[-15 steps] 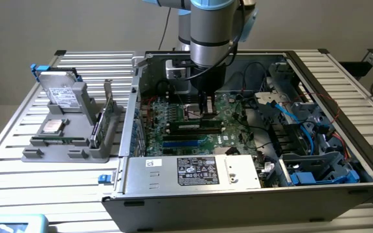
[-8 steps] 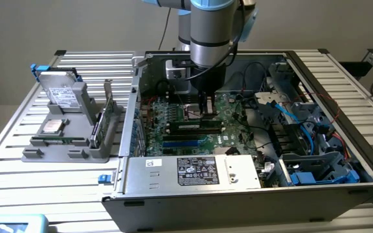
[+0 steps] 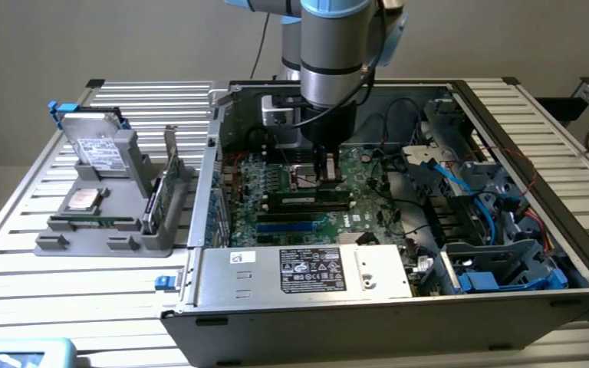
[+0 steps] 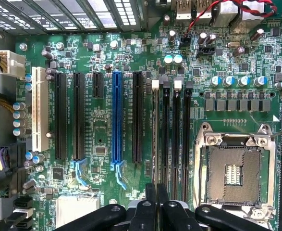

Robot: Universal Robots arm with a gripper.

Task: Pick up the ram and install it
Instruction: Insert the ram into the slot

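**Figure.** Open computer case (image 3: 376, 330) lying on a slatted metal bench (image 3: 59, 284), with the motherboard (image 3: 361, 172) facing up. The arm (image 3: 330, 54) reaches down into the case near its far wall.

Its fingers (image 4: 150, 204) are pressed together over a bank of four memory slots (image 4: 177, 139). This bank lies between the open processor socket (image 4: 232, 168) and the row of expansion slots, one of which is blue (image 4: 116, 120).

The ram (image 4: 155, 139) is seen edge-on as a thin green-grey line. It stands along the memory slot nearest the expansion slots. One end sits at that slot's white latch (image 4: 155, 84) and the other runs into the narrow gap between the fingertips. The fingers appear to pinch its upper edge, though they hide the contact itself.

Beside the case, toward the bench's edge on the exterior view's left, is a grey holder (image 3: 49, 245). It carries a silver hard drive (image 3: 100, 146) standing upright and a green expansion card (image 3: 162, 192) on edge. A power supply (image 3: 305, 268) with a labelled cover occupies the near edge of the case.
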